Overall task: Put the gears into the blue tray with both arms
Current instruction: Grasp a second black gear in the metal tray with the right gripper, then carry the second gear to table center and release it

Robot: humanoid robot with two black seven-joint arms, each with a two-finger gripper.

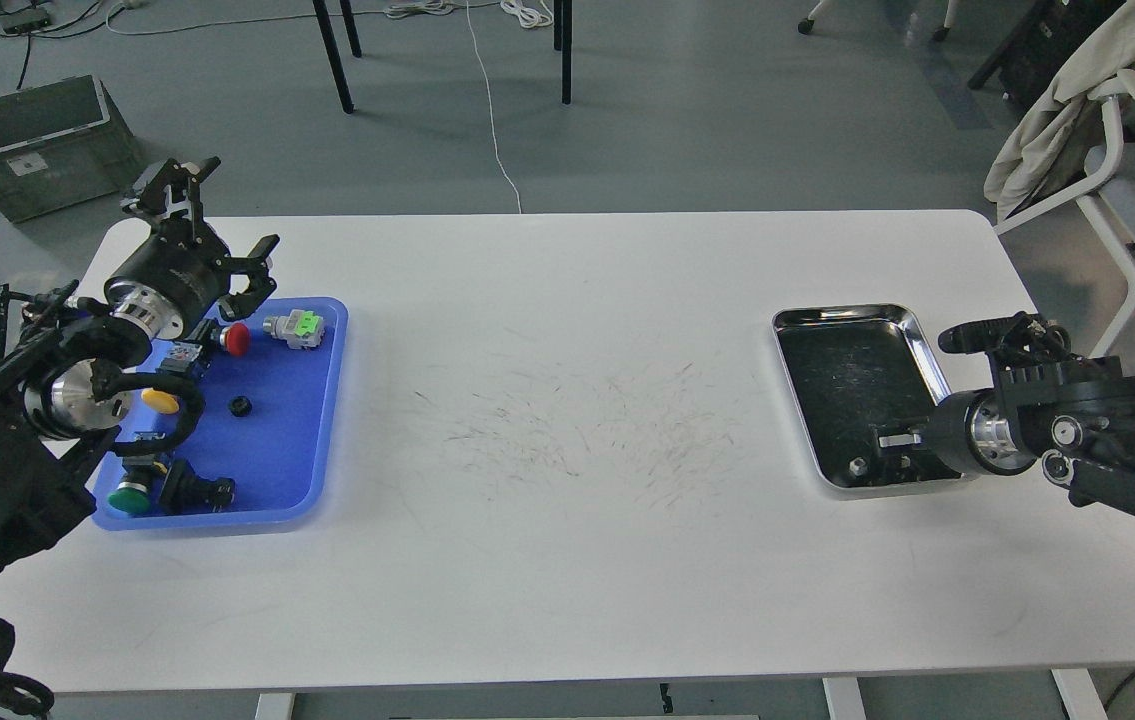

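Note:
The blue tray (279, 455) lies at the table's left end. One gear (240, 405), a tiny black ring, rests near its middle. My left gripper (225, 222) hovers over the tray's far left corner, open and empty, with its two fingers spread wide. My right gripper (885, 455) is low over the front edge of the steel tray (842, 312). It is dark against the tray's dark bottom, so its fingers cannot be told apart. A small round greyish piece (857, 466) lies just left of it; I cannot tell what it is.
Push-button switches share the blue tray: red (237, 340), green-and-white (295, 328), yellow (159, 400), green (127, 497) and a black one (195, 492). A grey crate (37, 140) stands on the floor at far left, and a chair (1107, 120) at far right.

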